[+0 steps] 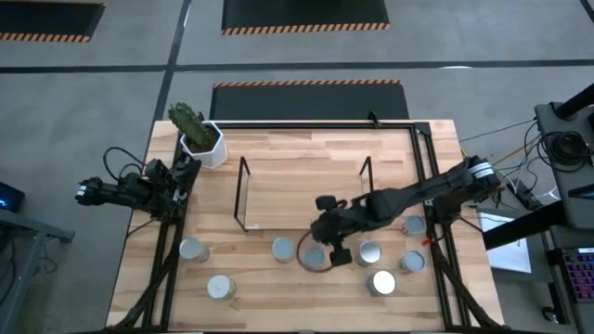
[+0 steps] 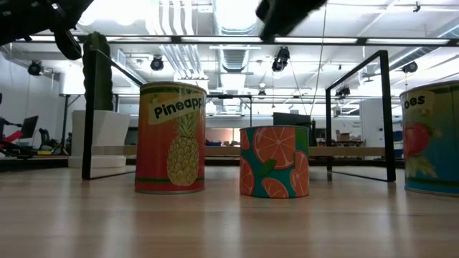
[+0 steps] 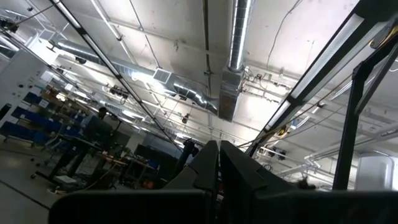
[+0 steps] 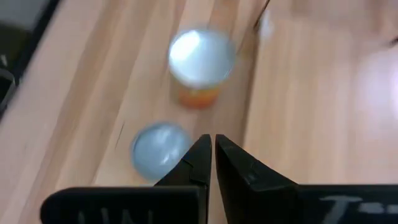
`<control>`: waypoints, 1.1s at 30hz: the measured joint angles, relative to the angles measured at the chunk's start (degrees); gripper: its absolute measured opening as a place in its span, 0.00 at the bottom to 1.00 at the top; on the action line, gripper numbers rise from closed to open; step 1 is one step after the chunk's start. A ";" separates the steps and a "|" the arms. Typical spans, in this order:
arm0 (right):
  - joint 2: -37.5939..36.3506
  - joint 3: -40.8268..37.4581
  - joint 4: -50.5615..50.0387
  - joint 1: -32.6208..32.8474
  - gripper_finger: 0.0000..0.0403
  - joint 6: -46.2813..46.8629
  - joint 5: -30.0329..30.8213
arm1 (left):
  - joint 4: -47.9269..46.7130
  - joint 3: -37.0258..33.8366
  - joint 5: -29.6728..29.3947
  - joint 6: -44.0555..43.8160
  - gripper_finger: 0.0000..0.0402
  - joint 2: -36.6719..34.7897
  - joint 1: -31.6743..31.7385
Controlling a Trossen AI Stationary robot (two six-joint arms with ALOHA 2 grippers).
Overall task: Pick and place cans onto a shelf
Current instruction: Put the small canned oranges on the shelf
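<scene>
1. My right gripper (image 1: 327,243) hangs over the near-middle of the table (image 1: 306,148), fingers pressed together, holding nothing — it sits just above the teal can (image 1: 314,257), at the front edge of the shelf (image 1: 302,190).
2. My left gripper (image 1: 182,176) is parked at the table's left edge by the plant pot (image 1: 206,146), fingers closed too, empty, camera aimed at the ceiling.
3. Cans: eight on the table, none on the shelf yet. Two at left (image 1: 192,249) (image 1: 220,287), one near the middle (image 1: 283,248), the teal one under me, and four at right (image 1: 369,252) (image 1: 382,282) (image 1: 412,263).
4. Step in hand, as I judge it: pick the teal can. To do it well I need to open the fingers wide first, centre over the lid, drop straight down, close on the sides below the rim.
5. In my wrist view the teal can (image 4: 160,148) lies just beside my closed tips, the orange-sided can (image 4: 200,62) farther off.
6. In the way: neighbouring cans close on both sides — a sideways approach could knock them.
7. The shelf's black wire frames (image 1: 243,193) stand at each end; carry between them, not across.
</scene>
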 joint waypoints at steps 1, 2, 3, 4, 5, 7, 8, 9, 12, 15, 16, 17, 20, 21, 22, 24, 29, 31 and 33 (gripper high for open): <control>0.99 0.75 -2.24 0.68 0.03 0.99 0.03 | 0.01 0.00 0.00 0.00 0.00 0.00 0.00; 1.78 1.41 -3.86 1.31 0.03 1.56 0.09 | 0.00 0.00 0.00 0.00 0.00 0.00 0.00; 2.62 2.01 -5.00 1.97 0.03 2.24 0.11 | -0.03 0.00 0.00 0.00 0.00 0.00 0.00; 3.45 2.44 -5.93 2.49 0.03 2.76 0.09 | 0.01 0.00 0.00 0.00 0.00 0.00 0.00; 4.29 2.64 -6.76 3.00 0.03 3.02 0.06 | 0.01 0.00 0.00 0.00 0.00 0.00 0.00; 6.14 2.68 -7.33 3.71 0.03 3.26 -0.02 | -0.01 0.00 0.00 0.00 0.00 0.00 0.00; 7.06 2.73 -7.33 3.90 0.03 3.24 0.00 | 0.01 0.00 0.00 0.00 0.00 0.00 0.00; 7.81 2.89 -7.39 4.00 0.03 3.24 0.03 | -0.01 0.00 0.00 0.00 0.00 0.00 0.00; 9.48 3.64 -6.78 4.03 0.03 4.18 0.11 | -0.01 0.00 0.00 0.00 0.00 0.00 0.00; 11.07 4.58 -6.81 4.03 0.05 4.87 0.07 | -0.02 0.00 0.00 0.00 0.00 0.00 0.00; 11.63 5.01 -6.81 4.03 0.06 4.85 0.08 | -0.01 0.00 0.00 0.00 0.00 0.00 0.00; 11.91 5.33 -6.75 4.03 0.08 4.88 0.06 | -0.04 0.00 0.00 0.00 0.00 0.00 0.00; 12.64 6.23 -6.28 4.03 0.17 5.04 0.07 | -0.04 0.00 0.00 0.00 0.00 0.00 0.00; 12.86 6.44 -6.05 4.03 0.21 5.69 0.11 | -0.04 0.00 0.00 0.00 0.00 0.00 -0.01; 13.03 6.52 -6.01 4.03 0.25 6.13 0.13 | -0.02 0.00 0.00 0.00 0.00 0.00 -0.02; 13.33 6.52 -5.26 4.01 0.34 7.07 0.17 | -0.04 0.00 0.00 0.00 0.00 0.00 0.00; 13.36 6.52 -3.89 4.01 0.60 7.13 0.73 | -0.04 0.00 0.00 0.00 0.00 0.00 0.00; 13.36 6.46 -3.38 4.03 0.69 6.66 1.51 | -0.04 0.00 0.00 0.00 0.00 0.00 0.00; 13.36 6.35 -2.69 4.03 0.77 5.90 1.53 | -0.04 0.00 0.00 0.00 0.00 0.00 -0.01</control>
